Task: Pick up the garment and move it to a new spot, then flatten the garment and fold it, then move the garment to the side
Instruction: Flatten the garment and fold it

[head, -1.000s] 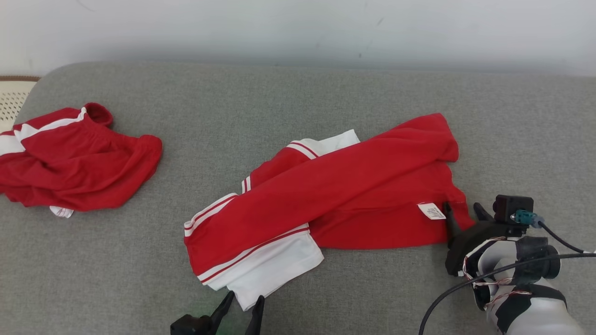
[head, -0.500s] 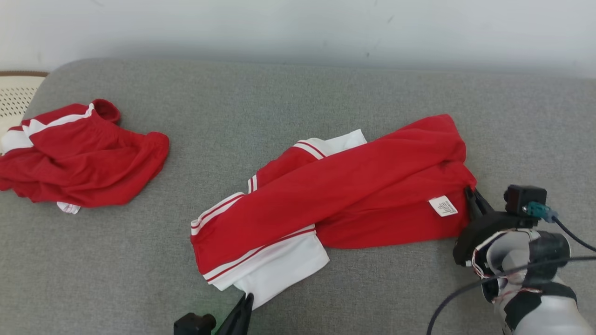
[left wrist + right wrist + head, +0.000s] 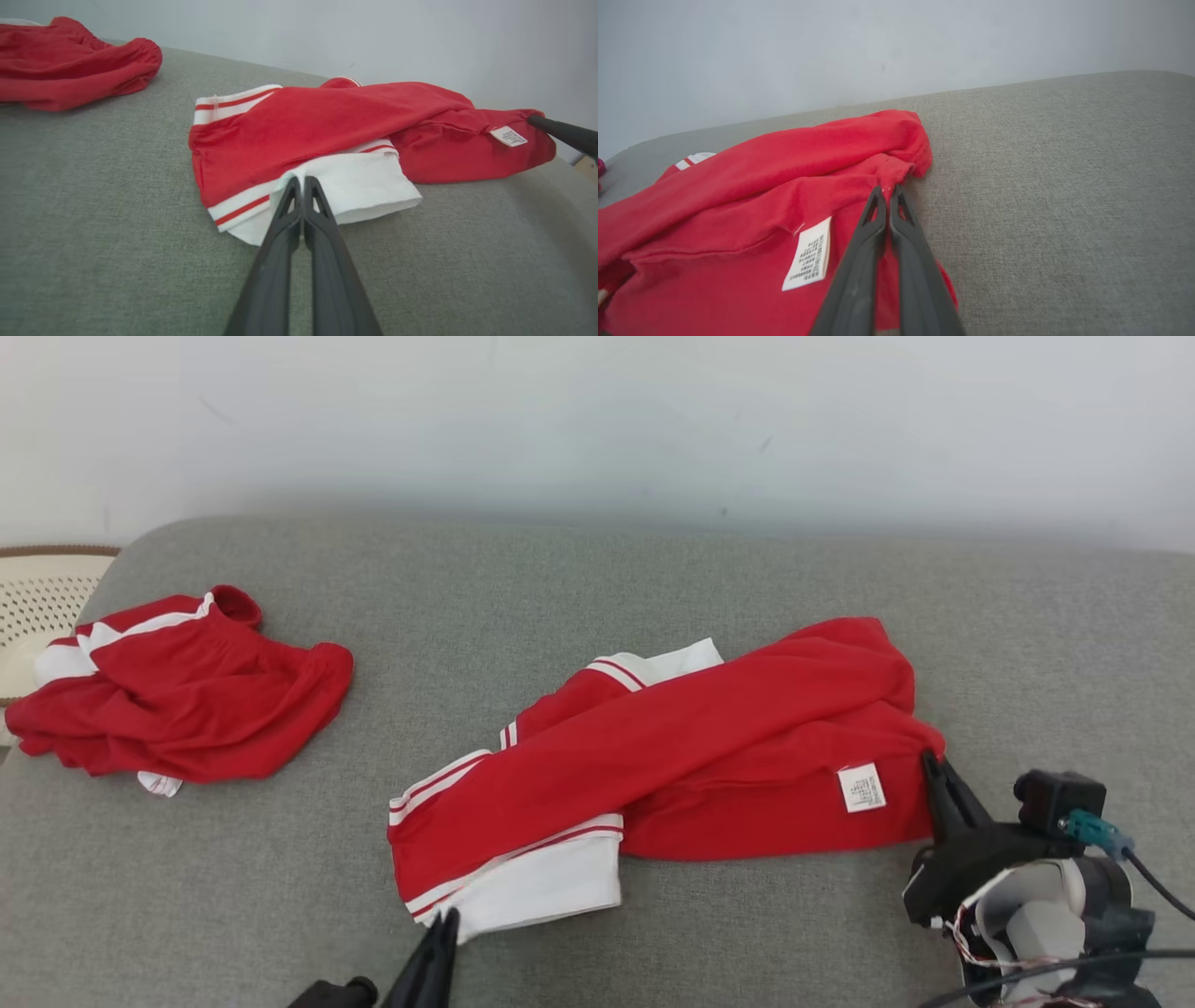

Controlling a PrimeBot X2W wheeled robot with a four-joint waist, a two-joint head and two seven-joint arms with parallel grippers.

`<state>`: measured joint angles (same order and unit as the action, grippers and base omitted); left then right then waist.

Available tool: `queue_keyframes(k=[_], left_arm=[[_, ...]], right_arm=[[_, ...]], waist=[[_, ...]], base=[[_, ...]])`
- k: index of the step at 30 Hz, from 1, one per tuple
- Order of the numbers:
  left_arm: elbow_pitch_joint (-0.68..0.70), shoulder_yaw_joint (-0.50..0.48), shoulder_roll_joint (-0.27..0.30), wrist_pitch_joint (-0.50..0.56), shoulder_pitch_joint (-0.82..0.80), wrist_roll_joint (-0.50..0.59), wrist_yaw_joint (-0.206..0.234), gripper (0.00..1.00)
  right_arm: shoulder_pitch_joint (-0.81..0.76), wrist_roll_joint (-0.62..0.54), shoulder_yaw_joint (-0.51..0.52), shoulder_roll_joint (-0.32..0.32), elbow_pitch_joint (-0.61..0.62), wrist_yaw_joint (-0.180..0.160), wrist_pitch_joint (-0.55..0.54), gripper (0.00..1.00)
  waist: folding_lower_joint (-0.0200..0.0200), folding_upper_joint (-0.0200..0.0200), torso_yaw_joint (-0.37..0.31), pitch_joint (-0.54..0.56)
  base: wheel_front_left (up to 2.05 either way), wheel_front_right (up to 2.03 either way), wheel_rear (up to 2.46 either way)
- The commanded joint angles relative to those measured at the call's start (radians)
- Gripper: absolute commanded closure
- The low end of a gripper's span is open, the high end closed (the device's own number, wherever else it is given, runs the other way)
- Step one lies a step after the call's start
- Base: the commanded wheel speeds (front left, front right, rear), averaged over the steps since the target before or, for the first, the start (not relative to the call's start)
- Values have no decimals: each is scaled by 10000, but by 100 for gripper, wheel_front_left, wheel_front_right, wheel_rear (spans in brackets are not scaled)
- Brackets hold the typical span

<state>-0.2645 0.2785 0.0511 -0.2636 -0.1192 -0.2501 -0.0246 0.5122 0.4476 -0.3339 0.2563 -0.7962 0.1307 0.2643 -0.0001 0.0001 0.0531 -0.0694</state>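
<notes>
At the near edge of the grey cushion [image 3: 579, 579], your left gripper [image 3: 301, 179] is clamped tight on the white hem [image 3: 364, 186] of the garment [image 3: 672, 747], its fingertips pressed together with the cloth pinched between them. Your right gripper [image 3: 888, 189] is likewise clenched, on a bunched red corner at the garment's right end, just beside a white label [image 3: 808, 254]. The garment lies crumpled across the middle of the cushion, one red layer folded diagonally over the rest. Well apart to the left lies a second red garment [image 3: 187, 700], with a pale perforated basket [image 3: 37, 602] past it at the cushion's edge.
</notes>
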Motion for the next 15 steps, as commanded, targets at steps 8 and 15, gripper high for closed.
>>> queue_keyframes(k=[8,15], left_arm=[[843,-659,92,-5,727,378,-63,100],[425,-819,51,-5,1244,318,-170,100]], right_arm=[[-1337,527,-307,604,943,1,12,100],[-2137,742,-660,322,856,1,-251,100]], waist=[[1,-1,-111,460],[1,-1,-284,610]], base=[[0,0,0],[0,0,0]])
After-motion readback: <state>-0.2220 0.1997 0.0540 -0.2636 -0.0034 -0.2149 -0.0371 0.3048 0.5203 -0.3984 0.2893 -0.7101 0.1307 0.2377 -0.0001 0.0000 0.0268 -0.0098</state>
